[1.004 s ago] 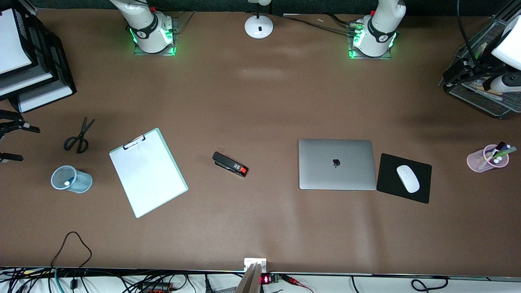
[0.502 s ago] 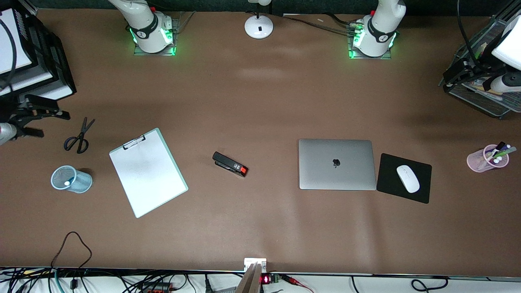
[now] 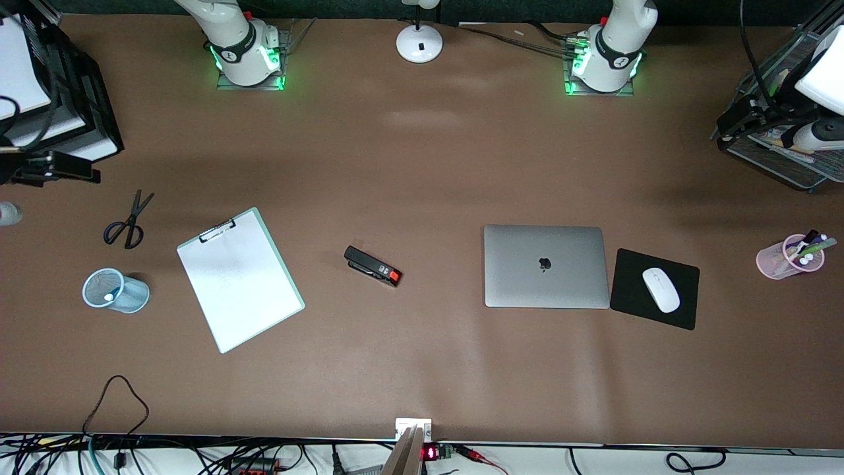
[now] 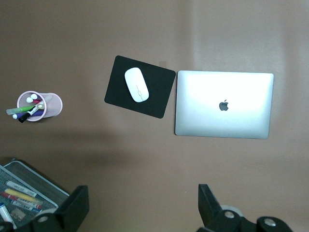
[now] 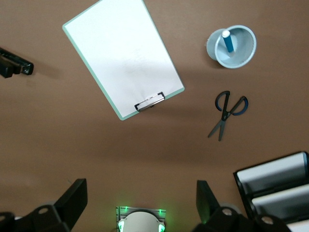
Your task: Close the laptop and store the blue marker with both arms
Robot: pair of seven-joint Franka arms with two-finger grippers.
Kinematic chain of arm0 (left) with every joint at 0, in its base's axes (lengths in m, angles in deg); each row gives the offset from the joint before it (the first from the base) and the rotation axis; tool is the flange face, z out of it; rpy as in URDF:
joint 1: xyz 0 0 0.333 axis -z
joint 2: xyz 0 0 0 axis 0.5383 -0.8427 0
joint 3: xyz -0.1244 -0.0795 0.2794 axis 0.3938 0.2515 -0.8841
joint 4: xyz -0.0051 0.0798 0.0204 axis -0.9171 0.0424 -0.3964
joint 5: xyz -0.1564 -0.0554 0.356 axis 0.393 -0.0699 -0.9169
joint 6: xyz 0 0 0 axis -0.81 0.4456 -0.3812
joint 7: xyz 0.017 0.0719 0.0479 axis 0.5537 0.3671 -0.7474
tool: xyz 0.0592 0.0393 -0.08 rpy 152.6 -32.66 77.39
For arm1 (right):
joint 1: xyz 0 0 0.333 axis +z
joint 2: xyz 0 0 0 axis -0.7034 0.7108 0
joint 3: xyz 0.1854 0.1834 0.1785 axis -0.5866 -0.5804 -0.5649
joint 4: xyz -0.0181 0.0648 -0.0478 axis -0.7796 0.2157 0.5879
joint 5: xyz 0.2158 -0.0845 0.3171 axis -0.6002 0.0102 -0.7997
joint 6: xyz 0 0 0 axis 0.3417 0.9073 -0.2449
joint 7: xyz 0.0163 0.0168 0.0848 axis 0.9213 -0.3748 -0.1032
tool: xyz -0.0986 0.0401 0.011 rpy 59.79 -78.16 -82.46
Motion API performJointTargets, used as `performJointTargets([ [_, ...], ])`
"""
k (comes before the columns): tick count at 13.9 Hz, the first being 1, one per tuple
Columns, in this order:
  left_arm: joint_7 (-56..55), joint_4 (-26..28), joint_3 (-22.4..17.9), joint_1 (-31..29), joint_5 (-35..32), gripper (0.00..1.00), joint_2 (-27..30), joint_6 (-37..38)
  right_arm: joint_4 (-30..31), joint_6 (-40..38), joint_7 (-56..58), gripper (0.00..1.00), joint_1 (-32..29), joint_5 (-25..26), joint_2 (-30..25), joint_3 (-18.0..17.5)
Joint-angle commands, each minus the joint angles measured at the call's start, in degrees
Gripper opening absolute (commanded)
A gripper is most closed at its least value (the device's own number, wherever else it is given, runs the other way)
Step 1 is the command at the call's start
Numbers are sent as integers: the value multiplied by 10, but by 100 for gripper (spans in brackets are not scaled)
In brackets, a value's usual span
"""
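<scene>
The silver-grey slim laptop (image 3: 546,266) lies closed on the brown worktop (image 3: 422,165), and the bright-blue marker (image 5: 227,41) stands in the pale-blue mesh cup (image 3: 115,290). The right end effector (image 5: 140,203) has risen from beside the scissors (image 3: 128,221), fingers spread and empty; the left end effector (image 4: 142,205) hangs open over the worktop. Both steps appear complete.

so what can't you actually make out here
- laptop: screen and keys hidden under its shut lid, every view.
- blue marker: front view shows only its pale end; the blue cup wall hides the rest.
- right gripper: front view's edge cuts it off.
- left gripper: front view, outline lost against the dark mesh tray.
- pens in the pink cup: too small to count.
</scene>
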Motion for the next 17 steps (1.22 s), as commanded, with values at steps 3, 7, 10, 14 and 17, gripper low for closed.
performJointTargets([
  [3,16,-4,-3,3,24,100,-3,-4,202,118,-22,100,3,13,-124,15],
  [7,23,-1,-4,2,47,100,-4,-4,211,117,-18,100,-14,12,-129,16],
  [10,22,-1,-3,2,42,100,-4,-4,212,107,-13,100,-16,13,-148,16],
  [14,22,-1,-3,2,41,100,-3,-2,216,112,-18,100,-18,13,-162,16],
  [17,22,-1,-2,2,41,100,-3,-2,214,113,-16,100,-17,14,-162,16],
])
